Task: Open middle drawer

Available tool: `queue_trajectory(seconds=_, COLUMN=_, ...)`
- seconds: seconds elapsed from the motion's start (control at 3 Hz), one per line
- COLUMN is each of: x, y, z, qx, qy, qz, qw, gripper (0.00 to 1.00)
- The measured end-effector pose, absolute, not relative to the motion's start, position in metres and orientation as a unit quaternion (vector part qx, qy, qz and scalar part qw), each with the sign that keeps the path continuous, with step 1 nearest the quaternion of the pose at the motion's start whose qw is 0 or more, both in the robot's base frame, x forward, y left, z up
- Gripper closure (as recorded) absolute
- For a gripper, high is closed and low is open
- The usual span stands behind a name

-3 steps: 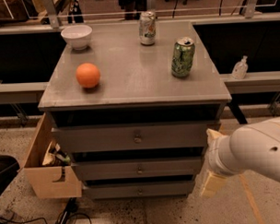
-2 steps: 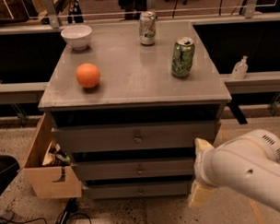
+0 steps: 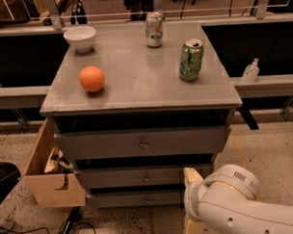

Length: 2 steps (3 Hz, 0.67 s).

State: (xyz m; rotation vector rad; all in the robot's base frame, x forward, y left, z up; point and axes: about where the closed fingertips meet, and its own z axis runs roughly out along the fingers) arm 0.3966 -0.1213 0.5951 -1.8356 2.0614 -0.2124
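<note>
At cabinet's [image 3: 136,97] lower right, claw [image 3: 190,180] beside middle drawer [image 3: 119,177], grip open and empty; 2 cans [image 3: 191,59] [image 3: 154,29], orange [image 3: 92,78], bowl [image 3: 80,38] above.

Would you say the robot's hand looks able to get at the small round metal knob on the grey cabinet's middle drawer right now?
Probably yes: the hand sits low by the grey middle drawer, right of its small round knob, with nothing between them.
</note>
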Motion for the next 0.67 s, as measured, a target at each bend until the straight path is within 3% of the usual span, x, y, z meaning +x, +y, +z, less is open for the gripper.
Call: queue_trajectory(seconds=0.67, x=0.419, y=-0.102, z=0.542, qx=-0.671, qy=0.719, qz=-0.048, qw=0.176, gripper=0.0)
